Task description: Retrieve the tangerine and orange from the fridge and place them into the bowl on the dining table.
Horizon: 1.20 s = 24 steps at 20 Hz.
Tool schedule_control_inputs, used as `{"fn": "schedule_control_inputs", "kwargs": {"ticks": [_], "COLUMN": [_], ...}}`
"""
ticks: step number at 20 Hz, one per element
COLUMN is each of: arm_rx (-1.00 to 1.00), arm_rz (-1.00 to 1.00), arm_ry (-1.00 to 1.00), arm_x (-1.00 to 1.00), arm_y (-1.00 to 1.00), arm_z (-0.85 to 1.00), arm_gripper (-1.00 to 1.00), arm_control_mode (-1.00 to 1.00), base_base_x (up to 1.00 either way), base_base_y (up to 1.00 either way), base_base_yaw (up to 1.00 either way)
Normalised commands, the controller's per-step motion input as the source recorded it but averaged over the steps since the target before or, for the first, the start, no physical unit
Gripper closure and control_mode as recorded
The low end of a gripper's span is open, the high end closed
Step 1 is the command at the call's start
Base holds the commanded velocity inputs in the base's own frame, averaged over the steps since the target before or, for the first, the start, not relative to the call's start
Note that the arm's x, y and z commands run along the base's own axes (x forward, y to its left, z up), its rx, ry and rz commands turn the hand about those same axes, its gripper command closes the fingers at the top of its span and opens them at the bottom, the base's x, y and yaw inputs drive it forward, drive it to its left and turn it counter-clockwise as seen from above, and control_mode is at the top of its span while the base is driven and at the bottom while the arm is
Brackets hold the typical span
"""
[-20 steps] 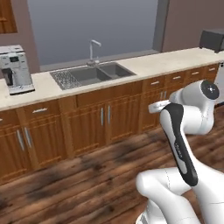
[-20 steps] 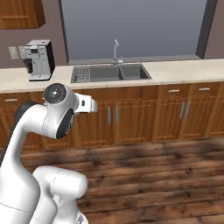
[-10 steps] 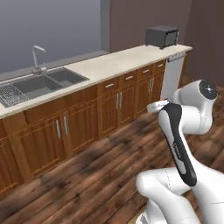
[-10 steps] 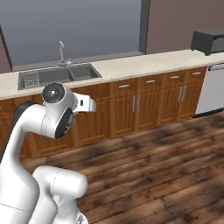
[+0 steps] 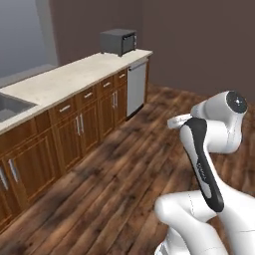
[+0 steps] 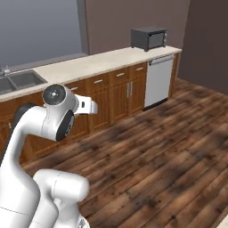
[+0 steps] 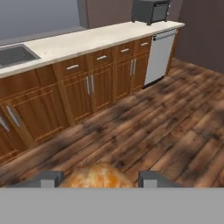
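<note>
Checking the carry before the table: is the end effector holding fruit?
Yes: an orange fruit sits between the end effector fingertips.

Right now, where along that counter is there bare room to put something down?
The cream counter is bare from the sink up to the dark toaster oven, which takes its far end above the dishwasher. The wooden floor is open for passing. The gripper holds an orange fruit.
</note>
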Motion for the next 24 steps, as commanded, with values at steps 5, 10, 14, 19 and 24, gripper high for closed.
{"fn": "schedule_control_inputs", "kwargs": {"ticks": [5, 10, 14, 19, 24], "arm_rx": [0.0, 0.0, 0.0, 0.0, 0.0], "arm_rz": [0.0, 0.0, 0.0, 0.0, 0.0], "arm_ry": [0.0, 0.0, 0.0, 0.0, 0.0], "arm_x": [0.0, 0.0, 0.0, 0.0, 0.0], "arm_y": [0.0, 0.0, 0.0, 0.0, 0.0], "arm_z": [0.0, 0.0, 0.0, 0.0, 0.0], "arm_gripper": [1.0, 1.0, 1.0, 1.0, 1.0], "arm_control_mode": [1.0, 1.0, 1.0, 1.0, 1.0], "base_base_x": [-0.45, -0.49, -0.55, -0.62, -0.72], "base_base_y": [-0.42, -0.46, -0.41, -0.37, -0.33], "base_base_yaw": [-0.57, -0.55, -0.54, -0.53, -0.51]}}
